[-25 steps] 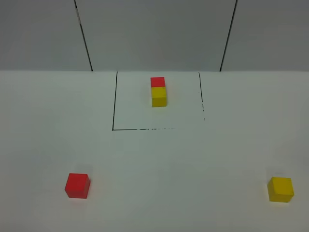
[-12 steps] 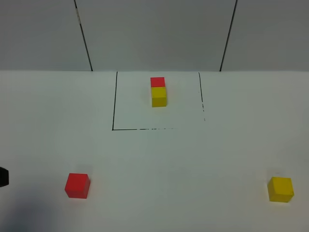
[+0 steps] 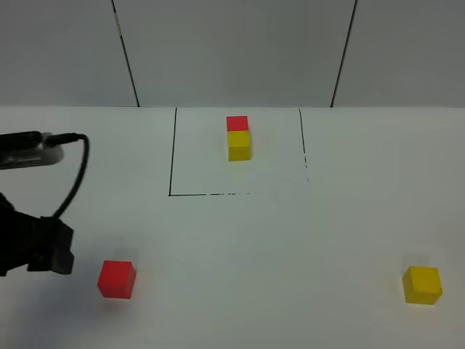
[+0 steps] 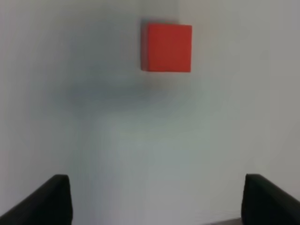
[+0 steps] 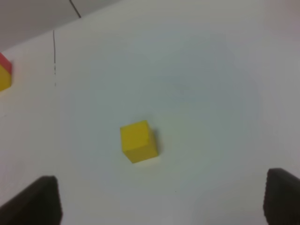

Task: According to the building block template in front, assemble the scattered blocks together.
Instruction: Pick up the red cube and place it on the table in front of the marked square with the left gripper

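**Left arm arrives beside the red block; nothing joined yet**

On the far left, my left arm (image 3: 36, 247) has swung into the overhead view, where a second ago I saw only bare desk (image 3: 240, 247). Its dark bulk and looping cable (image 3: 78, 171) now sit just beside the red block (image 3: 116, 279), on the block's left, and I see no contact. Through the wrist camera the left tool (image 4: 157, 206) is released. Its two fingers stand wide apart with nothing between them, and the red block lies ahead of them, well clear. The block itself has not shifted. I read this as the approach to a first pick, with the reach and the closing still to come.

In the middle, the template pair (image 3: 238, 138) sits as it did inside the black lines (image 3: 171, 153), the red cube behind the yellow one and touching it.

Further right, the yellow block (image 3: 423, 284) rests where it was, near the front right of the desk and well apart from the red one. The right tool (image 5: 161, 206) does not appear in the overhead view. Its own camera shows its fingers spread and empty, with the yellow block ahead of them and apart.

So I judge the task barely begun. Both loose blocks lie untouched, and only the left side has started to move.
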